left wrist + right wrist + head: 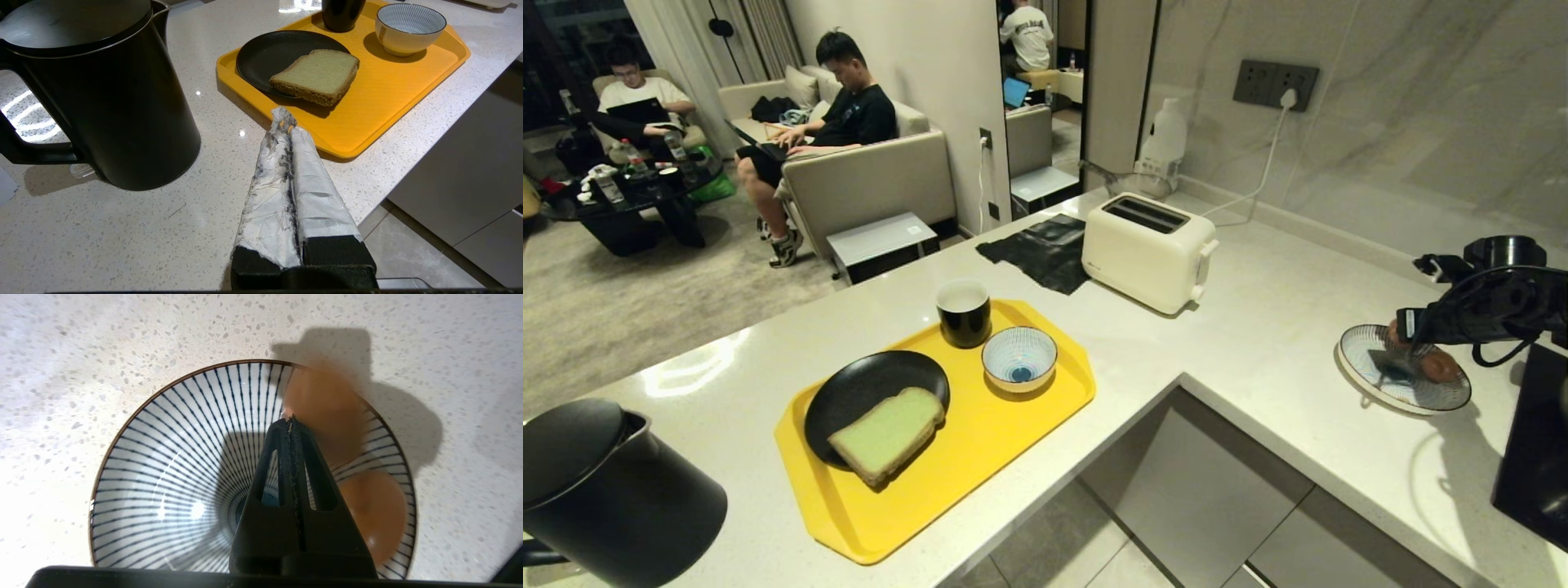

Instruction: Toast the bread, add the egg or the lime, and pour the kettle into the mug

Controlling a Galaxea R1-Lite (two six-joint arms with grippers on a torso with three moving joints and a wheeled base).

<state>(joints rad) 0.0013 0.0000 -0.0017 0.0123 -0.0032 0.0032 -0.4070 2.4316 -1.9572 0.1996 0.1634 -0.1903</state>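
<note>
Missing the egg (327, 412) was the risk we saw: the right end effector (291, 418) had pinched fully together on nothing.

We judged the rounded eggs could roll off around the striped plate (163, 465) at any nudge; one lay at one o'clock of the tips, another (374, 514) at four. We found the left end effector (284, 122) shut, empty, parked by the kettle (102, 94), bread (888, 433) on the tray (980, 457) on the surface (1258, 286).

Bread (888, 434) on a plate (866, 392) on the tray (1013, 425), mug (964, 313) and bowl (1018, 358) behind. Kettle (605, 490) left on the surface (1258, 327), toaster (1147, 251) behind, two eggs (327, 404) in a dish (1372, 376) right.
</note>
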